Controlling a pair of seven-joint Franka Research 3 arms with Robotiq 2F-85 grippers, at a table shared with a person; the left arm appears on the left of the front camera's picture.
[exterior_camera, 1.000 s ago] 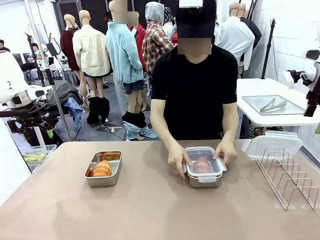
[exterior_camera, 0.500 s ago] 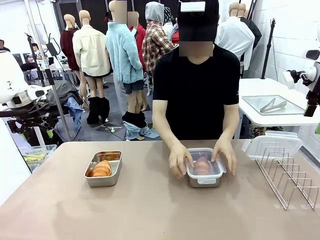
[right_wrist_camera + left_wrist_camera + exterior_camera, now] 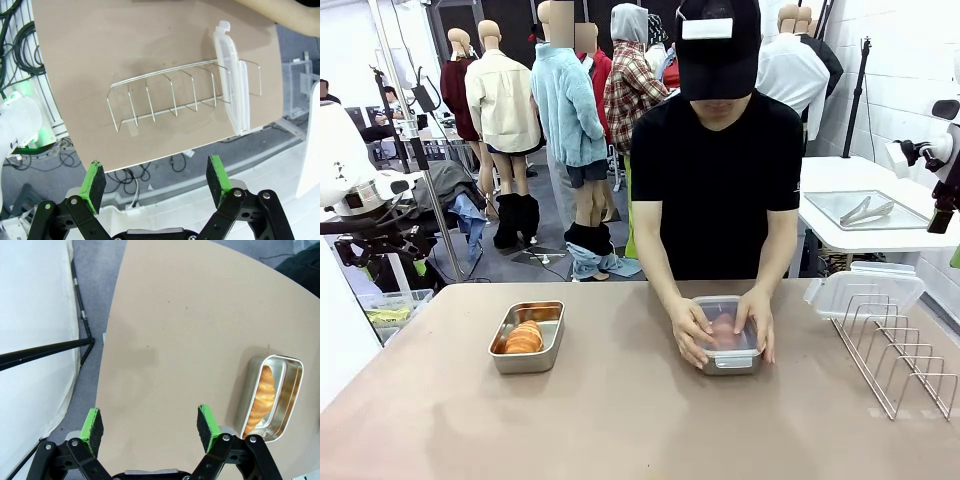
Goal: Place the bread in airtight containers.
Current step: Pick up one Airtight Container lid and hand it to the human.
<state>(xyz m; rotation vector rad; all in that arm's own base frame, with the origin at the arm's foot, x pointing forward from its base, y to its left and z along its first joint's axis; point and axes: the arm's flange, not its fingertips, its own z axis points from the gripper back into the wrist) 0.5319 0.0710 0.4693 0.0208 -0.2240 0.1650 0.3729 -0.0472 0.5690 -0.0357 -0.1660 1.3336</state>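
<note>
Left pincer hangs w/ jaws spread wide, nothing between the green pads, over bare table. In its wrist view we see the open tin at abt 3 o'clock. Right pincer is likewise fully spread and empty, out past the table edge. In its view the wire rack sits at 12 o'clock, and a spare lid stands in the rack's end slot at abt 1 o'clock.

From the front, taking 12 o'clock as the person's side:
- Open tin is left of centre w/ no lid, and one bread roll lies lengthwise inside it. The wrist view shows the same roll.
- Lidded tin is right of centre, just in front of the person. Its clear lid is on, and a second roll shows through it, partly hidden.
- One hand presses on the lid's 9 o'clock side and the other hand on its 3 o'clock side.
- Wire rack is at the 3 o'clock edge, w/ the spare lid at its 12 o'clock end.

Vs. a sec ago, we see the hands have come off the tin's flanks and onto the lid, w/ fingers now reaching down to its 6 o'clock rim. The person leans in more. Open tin, rack and spare lid haven't shifted.
</note>
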